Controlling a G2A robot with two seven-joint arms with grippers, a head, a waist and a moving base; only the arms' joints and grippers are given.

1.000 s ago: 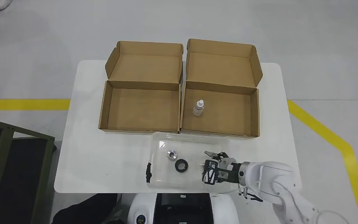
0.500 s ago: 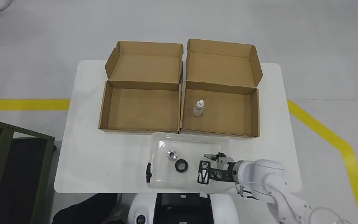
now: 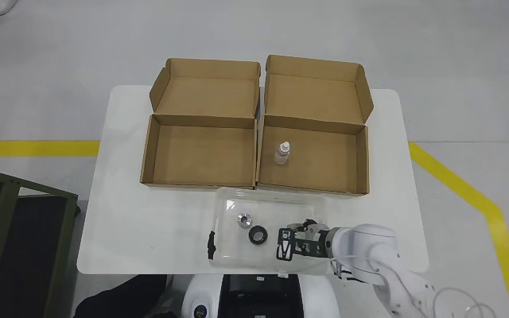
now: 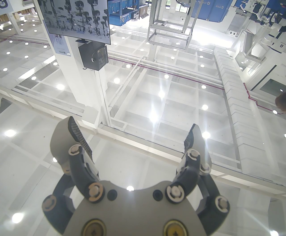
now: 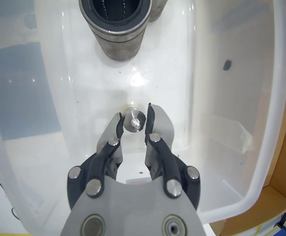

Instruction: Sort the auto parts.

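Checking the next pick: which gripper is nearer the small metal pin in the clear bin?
Right. The right gripper has the small metal pin between its fingers; the left gripper points at the ceiling, away from it.

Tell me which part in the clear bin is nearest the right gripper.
The small silver stud, right at the right gripper. The large ringed bearing sleeve and the grey part behind it lie farther along the bin.
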